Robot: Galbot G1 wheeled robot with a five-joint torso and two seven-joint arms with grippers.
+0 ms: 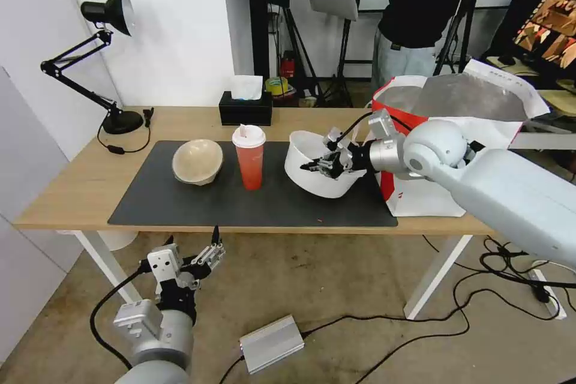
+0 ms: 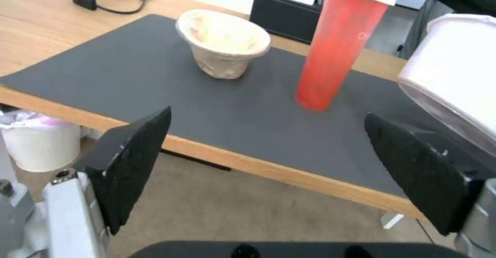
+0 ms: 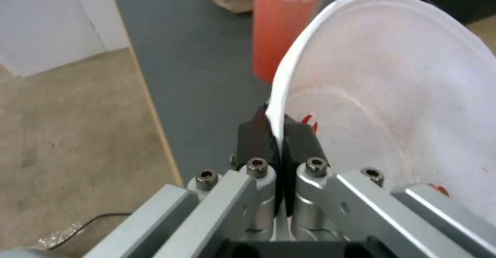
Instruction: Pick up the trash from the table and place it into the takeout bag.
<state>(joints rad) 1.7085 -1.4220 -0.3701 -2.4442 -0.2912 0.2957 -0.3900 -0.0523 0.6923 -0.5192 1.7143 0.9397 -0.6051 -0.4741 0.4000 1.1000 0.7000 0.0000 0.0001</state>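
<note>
Right end effector (image 3: 275, 134) is pinched on the white bowl's (image 1: 312, 162) thin rim, so the bowl could be dropped.

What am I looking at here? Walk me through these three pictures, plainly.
A two-armed wheeled robot is clearing a table. The head view looks down from its head; the other two come from cameras on its wrists. On the dark mat are a beige bowl and a red cup. The right gripper pinches the rim of the tilted white bowl, next to the takeout bag. The left gripper waits open, in front of the table's front edge. A black tissue box and a desk lamp stand behind.
</note>
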